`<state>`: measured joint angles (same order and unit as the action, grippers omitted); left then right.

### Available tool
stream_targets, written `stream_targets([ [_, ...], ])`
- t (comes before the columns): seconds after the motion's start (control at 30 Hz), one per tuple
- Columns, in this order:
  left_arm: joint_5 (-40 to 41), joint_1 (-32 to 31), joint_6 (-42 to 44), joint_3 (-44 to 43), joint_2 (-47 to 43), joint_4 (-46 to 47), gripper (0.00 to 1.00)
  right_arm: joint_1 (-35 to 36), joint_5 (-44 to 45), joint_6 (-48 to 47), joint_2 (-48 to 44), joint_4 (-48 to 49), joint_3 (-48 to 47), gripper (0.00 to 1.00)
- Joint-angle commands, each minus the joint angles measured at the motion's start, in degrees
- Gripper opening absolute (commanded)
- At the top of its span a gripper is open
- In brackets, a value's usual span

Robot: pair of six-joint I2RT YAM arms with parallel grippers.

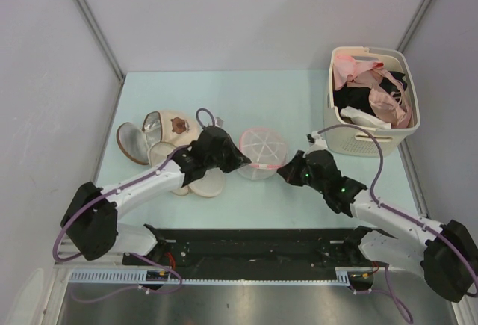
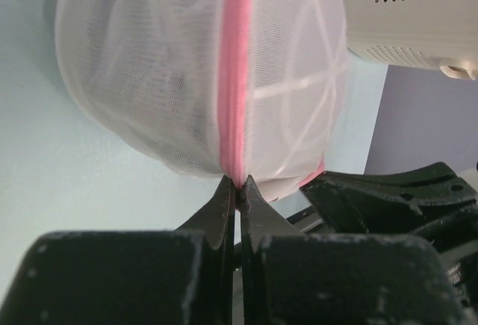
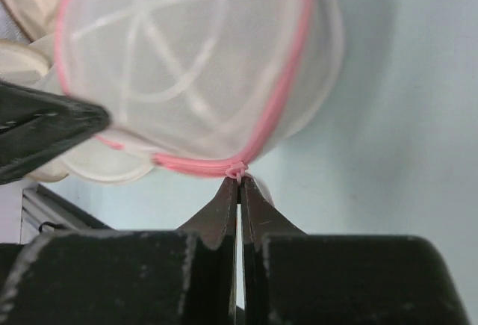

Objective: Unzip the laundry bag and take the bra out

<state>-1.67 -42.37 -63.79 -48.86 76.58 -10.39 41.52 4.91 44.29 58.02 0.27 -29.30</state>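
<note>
The laundry bag, round white mesh with a pink zip rim and star ribs, lies mid-table between both arms. My left gripper is shut on the pink rim at the bag's left side, pinching it at the fingertips. My right gripper is at the bag's right side, shut on the small pink zip pull. The bag fills the left wrist view and the right wrist view. The zip looks closed. No navy bra shows; the mesh hides what is inside.
A cream slotted basket with pink and black garments stands back right; it also shows in the left wrist view. Pale cream bras lie left of the bag, under my left arm. Grey booth walls enclose the table.
</note>
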Motion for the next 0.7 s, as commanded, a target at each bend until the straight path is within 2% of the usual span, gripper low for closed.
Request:
stream_targets([
  [0.0,-2.54,3.17,6.04,-2.29,0.5,0.55,0.0,-6.53,-6.29,-4.56,-3.08,-3.08,3.81,0.0],
  [0.17,-7.38,3.17,7.54,-4.48,4.71,3.1,0.0,-4.26,-9.12,-5.53,-4.32,-2.38,3.99,0.0],
  [0.33,-9.75,3.17,11.92,-12.56,11.3,1.44,0.03,0.84,-5.8,-2.56,-4.76,-1.94,3.64,0.0],
  [0.4,-11.6,3.08,16.84,-19.56,15.33,-1.54,0.2,3.3,-2.64,-0.89,-4.76,-2.03,3.55,0.0],
  [0.43,-11.77,3.08,18.33,-21.69,16.4,-6.0,0.39,4.09,-1.4,1.65,-4.84,-2.64,3.46,0.0],
  [0.47,-12.47,3.08,20.79,-23.28,16.76,-7.52,0.54,4.97,0.44,2.89,-5.19,-2.91,3.46,0.0],
  [0.5,-12.83,3.08,21.59,-24.52,15.81,-9.02,0.85,5.67,1.41,3.69,-5.37,-3.08,3.46,0.0],
  [0.53,-13.26,3.08,22.21,-24.35,14.84,-9.2,0.97,6.11,2.38,5.35,-5.55,-3.17,3.46,0.0],
  [0.57,-13.44,3.08,23.09,-24.0,13.61,-9.55,1.0,6.55,4.39,5.71,-5.9,-3.17,3.55,0.0],
  [0.67,-11.43,3.08,22.57,-21.55,6.85,-12.89,1.0,7.79,7.04,6.5,-6.87,-2.74,3.46,0.0],
])
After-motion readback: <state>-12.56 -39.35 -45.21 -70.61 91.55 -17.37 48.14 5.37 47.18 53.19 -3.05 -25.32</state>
